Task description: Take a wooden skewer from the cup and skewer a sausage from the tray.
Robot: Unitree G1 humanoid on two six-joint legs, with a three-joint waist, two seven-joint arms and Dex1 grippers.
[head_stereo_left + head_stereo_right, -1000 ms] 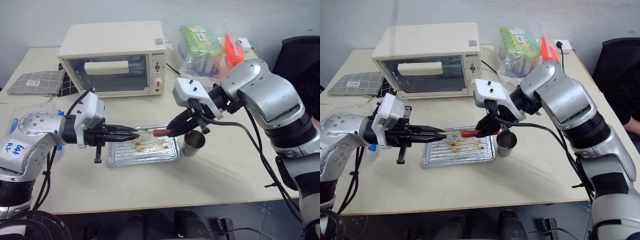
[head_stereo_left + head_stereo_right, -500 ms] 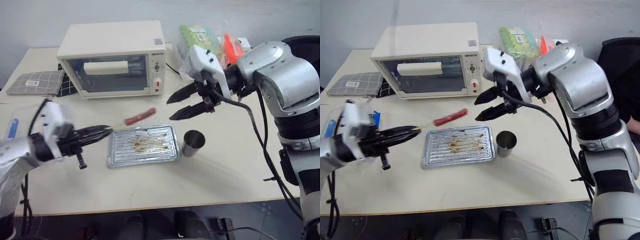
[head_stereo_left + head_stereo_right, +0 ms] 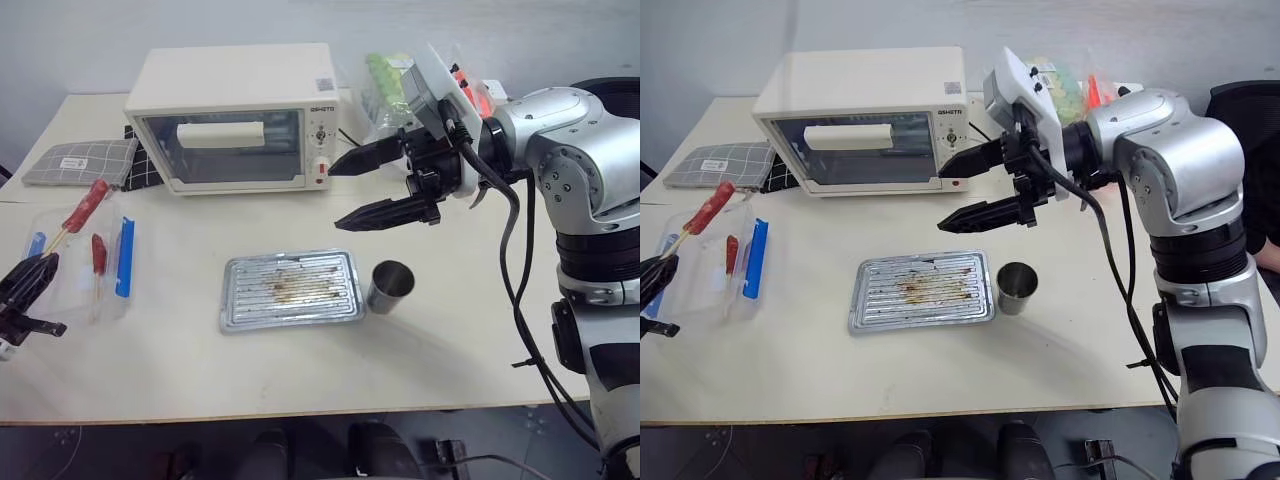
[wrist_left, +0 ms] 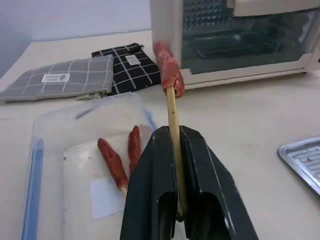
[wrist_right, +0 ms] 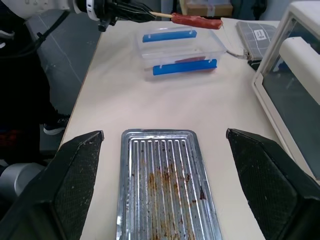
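Note:
My left gripper [image 4: 172, 150] is shut on the wooden skewer [image 4: 173, 125], which carries a reddish sausage [image 4: 169, 74] on its tip. In the head views this gripper [image 3: 30, 280] is at the far left, and the sausage [image 3: 85, 205] hangs over a clear plastic box. The silver tray [image 3: 240, 300] lies mid-table with only brown grease stains on it. The steel cup [image 3: 388, 286] stands just right of it. My right gripper [image 3: 335, 198] hovers open above and behind the tray, with nothing between its fingers.
The clear box [image 3: 60, 262] with blue clips [image 3: 123, 258] holds one more skewered sausage [image 4: 114, 162]. A white toaster oven [image 3: 235, 115] stands behind the tray. Folded checked cloths [image 3: 70, 165] lie at the back left, and bags of goods [image 3: 395, 75] sit at the back right.
My left gripper swung far left with the skewered sausage, from above the tray to over the clear box. My right gripper let go of the sausage, opened wide and rose.

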